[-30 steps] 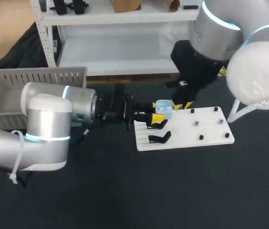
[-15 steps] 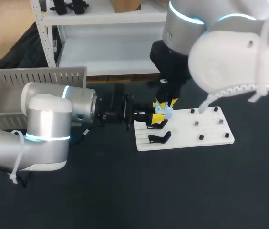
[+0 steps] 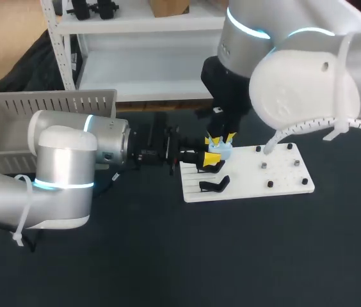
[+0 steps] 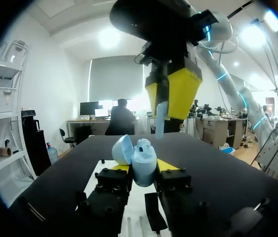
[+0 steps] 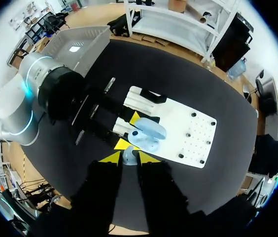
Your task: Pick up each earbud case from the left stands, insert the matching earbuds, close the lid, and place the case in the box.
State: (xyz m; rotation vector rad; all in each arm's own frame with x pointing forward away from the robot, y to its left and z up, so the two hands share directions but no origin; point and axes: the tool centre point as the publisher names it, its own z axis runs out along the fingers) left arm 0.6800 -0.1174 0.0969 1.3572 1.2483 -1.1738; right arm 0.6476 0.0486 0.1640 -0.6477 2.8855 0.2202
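Observation:
A pale blue earbud case (image 3: 219, 151) with its lid open is held just over the left end of the white stand board (image 3: 276, 174). My left gripper (image 3: 210, 155) is shut on it from the sides. In the left wrist view the case (image 4: 143, 157) sits upright between my left gripper's (image 4: 144, 168) yellow tips, lid (image 4: 121, 148) tipped aside. My right gripper (image 3: 221, 138) hangs directly above the case, shut on a small pale earbud (image 4: 162, 111). In the right wrist view the earbud (image 5: 129, 154) sits between my right gripper's (image 5: 129, 157) tips, over the case (image 5: 147, 135).
Two black stands (image 3: 214, 185) lie at the board's left end and small black pegs (image 3: 269, 183) dot its right half. A grey slatted box (image 3: 46, 105) stands at the table's back left, behind my left arm.
My right arm has swung left with the earbud and now hangs right over the open case. The left arm and the case have not moved.

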